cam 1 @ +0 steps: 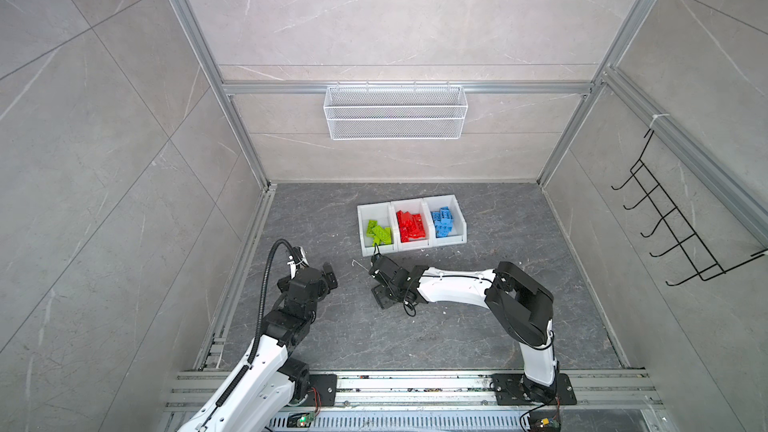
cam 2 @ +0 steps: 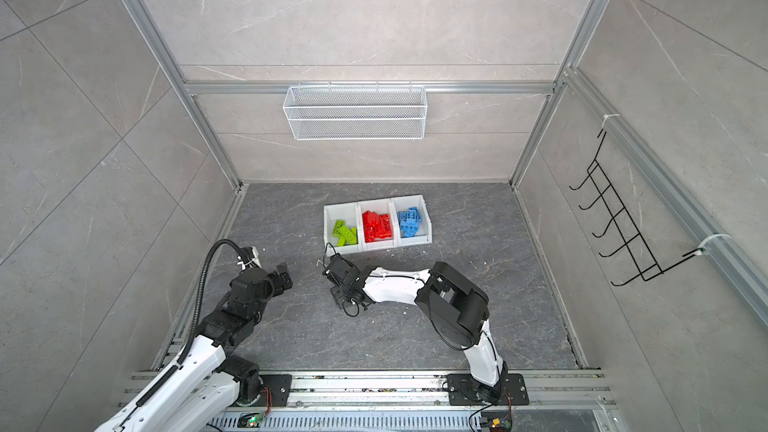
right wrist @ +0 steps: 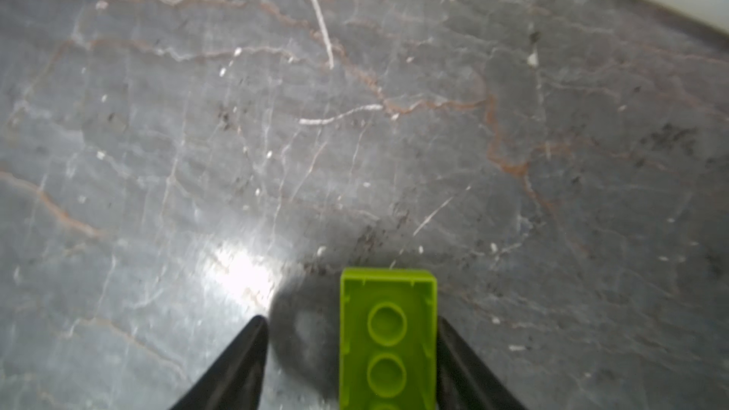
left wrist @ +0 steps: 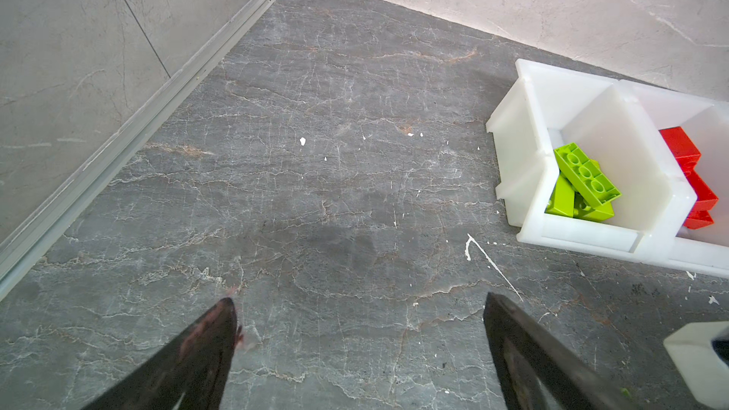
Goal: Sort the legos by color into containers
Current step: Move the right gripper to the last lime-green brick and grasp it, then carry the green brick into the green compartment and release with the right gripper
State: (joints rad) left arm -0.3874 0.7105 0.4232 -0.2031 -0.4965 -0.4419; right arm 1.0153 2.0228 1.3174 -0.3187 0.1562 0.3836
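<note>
The containers [cam 1: 415, 245] are three joined white bins near the back of the dark floor. Green legos [cam 1: 379, 232] lie in the left bin, red legos [cam 1: 411, 226] in the middle one and blue legos [cam 1: 443, 222] in the right one. Just in front of the green bin, my right gripper [cam 1: 380, 270] hangs low over the floor. In the right wrist view a lime green brick [right wrist: 388, 341] sits between the fingers of the right gripper [right wrist: 351, 319]. It touches one finger and a gap separates it from the other. My left gripper [left wrist: 359, 301] is wide open and holds nothing; it is left of the bins [left wrist: 524, 143].
A white wire basket [cam 1: 395, 112] hangs on the back wall. A black hook rack [cam 1: 681, 218] hangs on the right wall. Small white scraps [left wrist: 489, 258] lie on the floor in front of the bins. Aluminium rails run along the floor's left and front edges.
</note>
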